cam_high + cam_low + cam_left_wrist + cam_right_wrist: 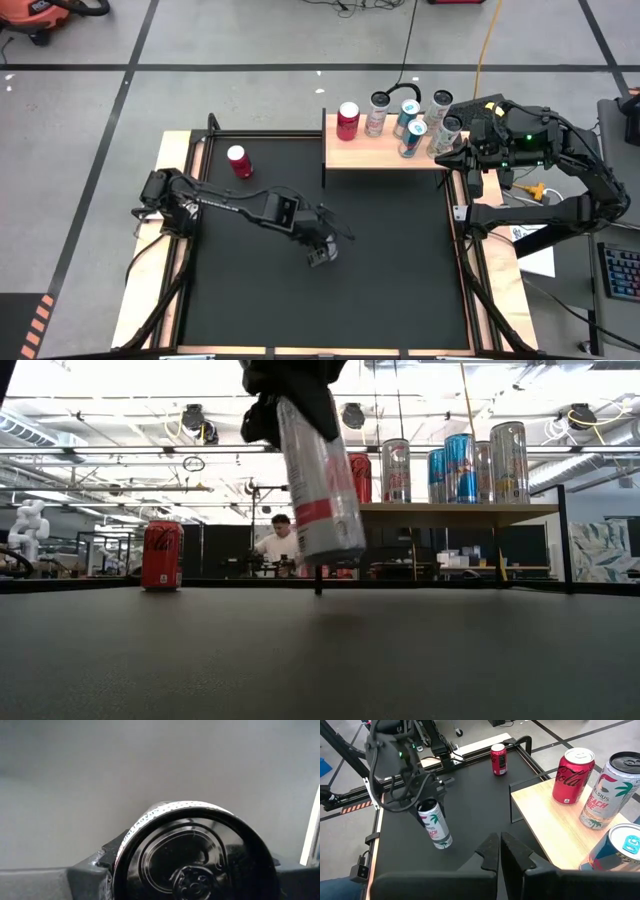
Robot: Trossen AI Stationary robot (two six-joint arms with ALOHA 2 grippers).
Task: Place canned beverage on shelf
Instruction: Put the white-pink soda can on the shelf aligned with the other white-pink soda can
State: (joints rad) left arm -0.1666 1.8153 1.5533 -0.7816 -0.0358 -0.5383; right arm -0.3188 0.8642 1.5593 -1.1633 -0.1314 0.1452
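Note:
My left gripper (320, 248) is shut on a tall slim silver can with a red band (320, 485) over the middle of the black table. The can also shows in the right wrist view (436, 826), and its top shows in the left wrist view (192, 857). The shelf (380, 155), a pale-wood board on black supports, stands at the table's far right and bears several upright cans, among them a red can (348, 120) and a white can (377, 113). My right gripper (500, 840) is shut and empty beside the shelf's right end (462, 158). My left gripper pinches the slim can's upper end (426, 813) between its two fingers, one on either side just below the rim (150, 815). The fingers come from above. The can hangs below them, lifted clear of the table and tilted, its bottom (340, 555) swung off to one side.
A short red can (239, 161) stands upright on the table at the far left; it also shows in the low view (162, 555). The shelf's black support posts (324, 150) rise at its left end. A person sits in the room beyond the table (275, 540).

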